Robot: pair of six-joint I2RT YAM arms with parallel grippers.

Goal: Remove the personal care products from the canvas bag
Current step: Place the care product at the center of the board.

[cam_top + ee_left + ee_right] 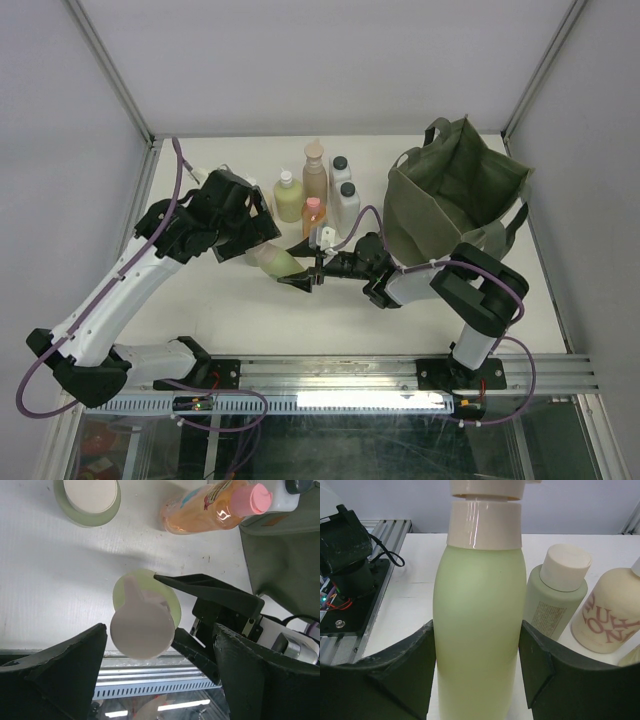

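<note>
My right gripper (pixel 300 272) is shut on a yellow-green bottle (pixel 480 605) with a cream cap; its two fingers press the bottle's sides in the right wrist view. The bottle (pixel 275 262) is left of the olive canvas bag (pixel 455 200), which stands open at the back right. My left gripper (pixel 262 238) is open just above the bottle's cap (pixel 142 630), with its fingers (pixel 65 670) apart on either side and not touching it. Several other bottles stand in a group behind; one is orange with a pink cap (pixel 210 510). The bag's inside can be seen.
The group at the back holds a pale green bottle (pixel 288 197), a tan bottle (pixel 315 170), an orange one (pixel 313 215) and two white bottles with black caps (pixel 347 205). A cream lettered bottle (pixel 610 620) stands close by. A metal rail (pixel 400 375) runs along the near edge.
</note>
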